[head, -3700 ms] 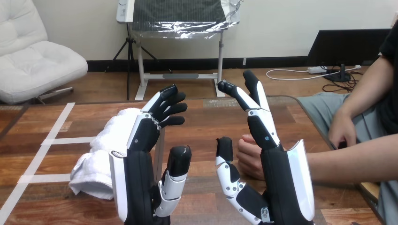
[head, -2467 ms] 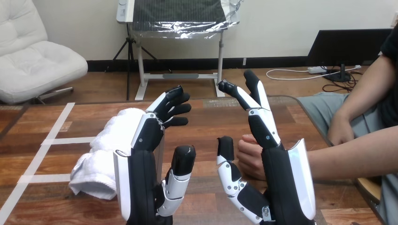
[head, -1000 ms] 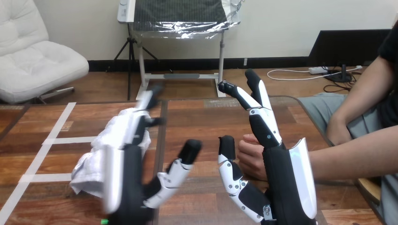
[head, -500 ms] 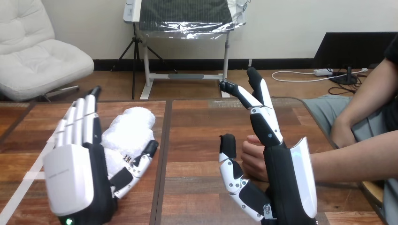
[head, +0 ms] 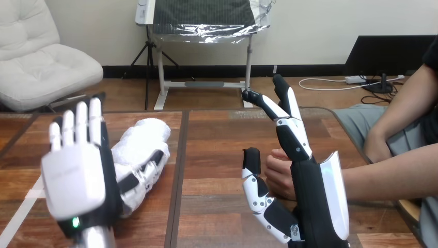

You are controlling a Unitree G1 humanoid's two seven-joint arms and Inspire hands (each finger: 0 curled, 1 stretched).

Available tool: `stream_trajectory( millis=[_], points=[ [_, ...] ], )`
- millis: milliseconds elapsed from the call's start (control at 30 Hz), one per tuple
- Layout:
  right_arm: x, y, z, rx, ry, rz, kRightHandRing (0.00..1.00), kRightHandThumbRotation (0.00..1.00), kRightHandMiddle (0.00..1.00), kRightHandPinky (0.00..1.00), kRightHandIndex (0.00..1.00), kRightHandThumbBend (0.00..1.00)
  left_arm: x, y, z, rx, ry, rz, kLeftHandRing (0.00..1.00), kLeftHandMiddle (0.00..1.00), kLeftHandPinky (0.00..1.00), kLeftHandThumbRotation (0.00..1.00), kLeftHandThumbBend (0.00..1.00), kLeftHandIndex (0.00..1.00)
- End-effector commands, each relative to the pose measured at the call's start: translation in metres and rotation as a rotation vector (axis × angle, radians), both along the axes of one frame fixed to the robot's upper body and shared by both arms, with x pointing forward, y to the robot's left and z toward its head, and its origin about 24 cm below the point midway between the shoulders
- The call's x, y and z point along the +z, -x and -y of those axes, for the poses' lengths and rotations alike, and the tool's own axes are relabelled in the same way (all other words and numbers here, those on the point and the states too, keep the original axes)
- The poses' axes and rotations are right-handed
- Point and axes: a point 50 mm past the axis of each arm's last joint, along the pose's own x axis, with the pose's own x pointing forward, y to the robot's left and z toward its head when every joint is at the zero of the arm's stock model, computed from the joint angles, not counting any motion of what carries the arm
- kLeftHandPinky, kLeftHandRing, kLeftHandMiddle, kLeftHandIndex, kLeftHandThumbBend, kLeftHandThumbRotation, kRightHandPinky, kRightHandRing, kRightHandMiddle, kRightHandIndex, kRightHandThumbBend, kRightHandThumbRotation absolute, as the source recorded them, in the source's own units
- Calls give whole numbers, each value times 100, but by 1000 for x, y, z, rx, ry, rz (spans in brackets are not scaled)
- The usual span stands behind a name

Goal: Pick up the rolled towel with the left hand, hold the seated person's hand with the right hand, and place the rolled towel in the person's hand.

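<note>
The rolled towel (head: 142, 139) lies on the tabletop (head: 217, 139), left of centre. The left hand (head: 77, 178) is beside it, fingers straight and side by side, thumb across the roll. It should settle its palm over the roll's middle before curling. The right hand (head: 310, 191) stands partly open beside the person's hand (head: 280, 173); any contact between them is hidden.

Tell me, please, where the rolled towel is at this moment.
In the head view, the rolled towel lies on the left side of the wooden table, right beside the left robot hand, whose thumb rests against it.
</note>
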Motion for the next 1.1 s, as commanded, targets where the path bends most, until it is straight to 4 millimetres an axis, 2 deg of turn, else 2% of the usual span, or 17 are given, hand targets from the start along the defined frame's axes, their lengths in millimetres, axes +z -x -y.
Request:
stream_trajectory(
  millis=[0,667,1067],
  points=[
    [11,-9,-3,-10,-67,61,100,0,100,100,85,0,17,-26,-2,-16,-62,35,91,94,90,56,83,93],
    [11,-11,-3,-10,-52,65,100,0,100,100,85,0,2,-65,-11,-54,-36,-138,88,90,90,55,85,91],
    [11,-11,-2,-9,-51,60,100,0,100,100,85,0,-4,-84,-11,-69,-44,-252,88,91,89,59,88,93]
  ],
)
